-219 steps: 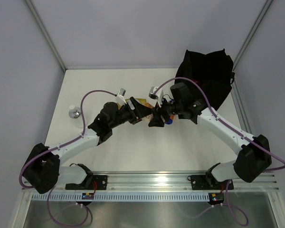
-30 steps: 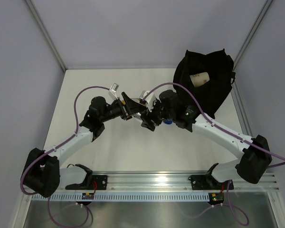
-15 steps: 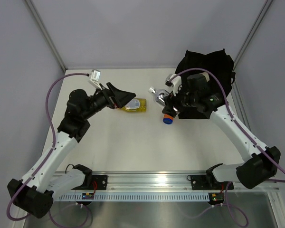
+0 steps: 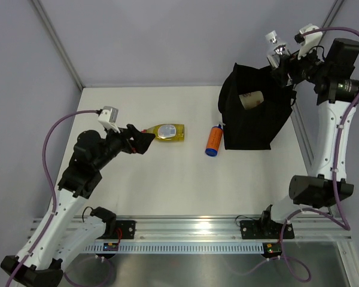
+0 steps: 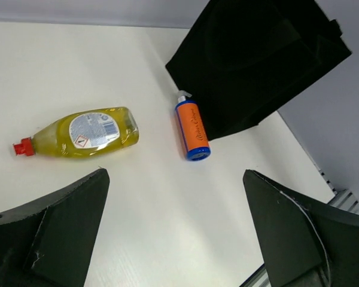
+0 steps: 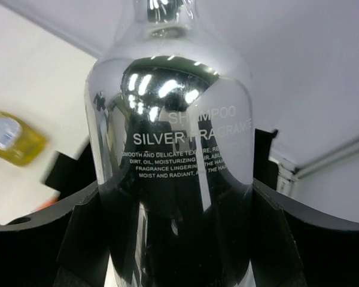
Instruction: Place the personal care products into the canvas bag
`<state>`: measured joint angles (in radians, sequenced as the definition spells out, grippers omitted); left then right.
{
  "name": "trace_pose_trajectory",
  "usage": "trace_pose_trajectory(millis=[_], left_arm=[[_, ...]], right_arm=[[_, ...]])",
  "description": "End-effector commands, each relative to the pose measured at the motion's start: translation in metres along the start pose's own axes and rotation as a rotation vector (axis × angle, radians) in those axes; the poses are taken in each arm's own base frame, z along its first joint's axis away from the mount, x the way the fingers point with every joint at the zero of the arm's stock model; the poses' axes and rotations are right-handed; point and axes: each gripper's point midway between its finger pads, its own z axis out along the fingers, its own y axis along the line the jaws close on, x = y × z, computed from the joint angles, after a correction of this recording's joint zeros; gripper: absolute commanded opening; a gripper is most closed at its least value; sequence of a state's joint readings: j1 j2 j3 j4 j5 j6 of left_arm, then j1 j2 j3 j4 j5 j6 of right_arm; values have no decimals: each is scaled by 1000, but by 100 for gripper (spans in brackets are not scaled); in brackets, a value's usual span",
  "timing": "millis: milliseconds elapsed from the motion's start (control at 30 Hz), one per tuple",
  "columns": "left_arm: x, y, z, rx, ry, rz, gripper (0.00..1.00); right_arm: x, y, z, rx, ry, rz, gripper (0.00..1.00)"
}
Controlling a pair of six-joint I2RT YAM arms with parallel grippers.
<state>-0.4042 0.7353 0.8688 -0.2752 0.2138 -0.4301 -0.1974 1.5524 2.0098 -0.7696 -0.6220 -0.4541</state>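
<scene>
The black canvas bag [image 4: 260, 116] stands at the back right, with a cream bottle [image 4: 251, 100] showing in its mouth. My right gripper [image 4: 285, 60] is shut on the shiny grey pump bottle [image 4: 276, 43] and holds it high above the bag's far edge; the bottle fills the right wrist view [image 6: 173, 149]. The clear yellow bottle with red cap [image 4: 167, 132] and the orange bottle with blue cap [image 4: 213, 140] lie on the table. My left gripper [image 4: 142, 142] is open and empty, just left of the yellow bottle [image 5: 84, 133]. The dark red bottles are out of view.
The orange bottle [image 5: 192, 128] lies close against the bag's left side [image 5: 257, 60]. Grey walls close in the white table [image 4: 167, 185] at the back and sides. A metal rail [image 4: 191, 224] runs along the near edge.
My right arm has lifted the pump bottle from beside the orange bottle up and right, above the bag. My left gripper has pulled back up and left, off the yellow bottle.
</scene>
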Motion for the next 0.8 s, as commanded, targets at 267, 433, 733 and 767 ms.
trace_pose_trajectory(millis=[267,433,733,767], left_arm=[[24,27,-12,-89,8,69,99],[29,14,-6,13,14,99,99],[43,-30,37,270,122,-16,99],[53,-29,49,263,168,-24,99]], right_arm=[[86,-21,63,-273,190,-158,0],[119,-6,68,-376,240,-153,19],[142,16,72,-417,298,-41,80],[137,15,72,-406,289,-23,83]])
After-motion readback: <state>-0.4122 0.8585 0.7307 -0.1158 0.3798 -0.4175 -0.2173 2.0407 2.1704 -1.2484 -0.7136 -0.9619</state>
